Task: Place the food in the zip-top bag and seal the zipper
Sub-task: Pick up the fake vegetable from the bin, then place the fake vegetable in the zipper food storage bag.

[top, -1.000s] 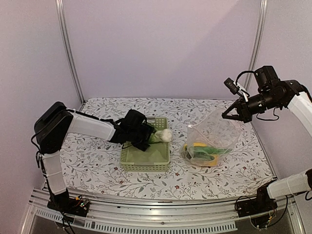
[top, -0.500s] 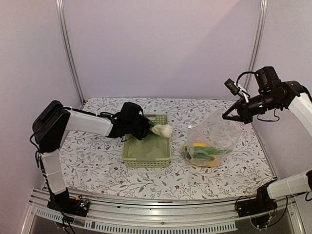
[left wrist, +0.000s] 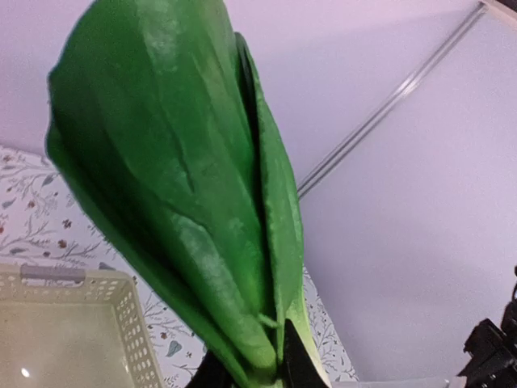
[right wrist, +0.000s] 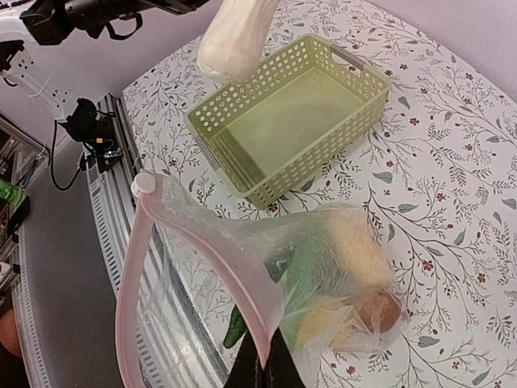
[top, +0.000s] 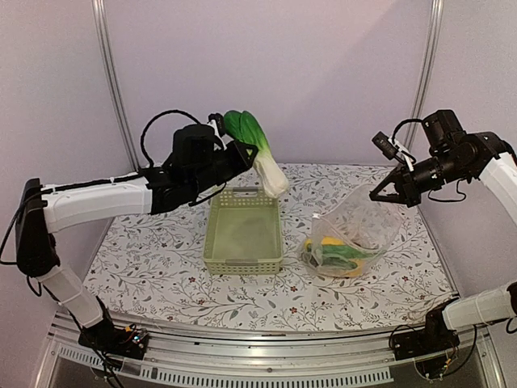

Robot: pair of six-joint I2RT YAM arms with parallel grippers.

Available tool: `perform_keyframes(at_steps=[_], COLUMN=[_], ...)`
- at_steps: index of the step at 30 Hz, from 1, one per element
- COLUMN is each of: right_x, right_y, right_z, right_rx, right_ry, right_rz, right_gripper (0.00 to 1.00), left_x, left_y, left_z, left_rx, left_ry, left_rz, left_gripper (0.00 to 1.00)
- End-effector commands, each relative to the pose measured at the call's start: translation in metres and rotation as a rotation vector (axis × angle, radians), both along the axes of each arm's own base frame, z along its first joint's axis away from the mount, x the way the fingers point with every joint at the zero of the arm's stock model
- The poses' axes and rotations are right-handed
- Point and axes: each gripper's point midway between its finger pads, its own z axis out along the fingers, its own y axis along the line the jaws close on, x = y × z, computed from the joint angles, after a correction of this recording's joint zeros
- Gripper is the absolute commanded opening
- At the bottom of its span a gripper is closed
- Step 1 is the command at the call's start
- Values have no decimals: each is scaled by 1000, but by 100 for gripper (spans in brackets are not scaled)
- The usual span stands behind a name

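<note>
Left gripper pinches the smooth, leafy bok choy above the lattice basket, its fingertips cut off in wrist view. Right gripper, pressed together, holds the crinkly clear zip-top bag by its rim; produce inside is blurred.

open air between bok choy and bag; basket below
</note>
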Motion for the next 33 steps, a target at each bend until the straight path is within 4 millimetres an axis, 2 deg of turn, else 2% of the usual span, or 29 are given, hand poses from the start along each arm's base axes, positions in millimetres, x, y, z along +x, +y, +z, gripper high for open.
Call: perform_keyframes(at_steps=[1, 3, 6, 10, 14, 18, 24, 27, 33], right_x=[-10, -10, -8, -6, -4, -4, -6, -7, -9], right_y=[6, 9, 13, 16, 19, 21, 22, 22, 21], right_z=[14, 16, 23, 27, 24, 28, 27, 28, 29], right_rx=[37, 53, 75, 89, 95, 108, 114, 117, 120], right_ry=[6, 14, 20, 35, 63, 69, 77, 76, 77], right_rz=[45, 57, 68, 77, 85, 96, 104, 106, 110], right_gripper=[0, 0, 0, 0, 0, 0, 0, 0, 0], left_x=[-73, -105, -140, -194, -237, -246, -251, -249, -238], left_y=[-27, -37, -54, -80, -112, -145, -175, -190, -216], left_z=[127, 149, 165, 174, 167, 151, 134, 121, 81], left_rx=[224, 218, 217, 226, 236, 293, 308, 343, 486], left_ry=[-644, -800, -947, -1167, -1321, -1369, -1412, -1430, -1454], left_rz=[-161, -215, -305, -434, -579, -698, -794, -825, -875], left_gripper=[12, 9, 7, 6, 6, 6, 5, 5, 9])
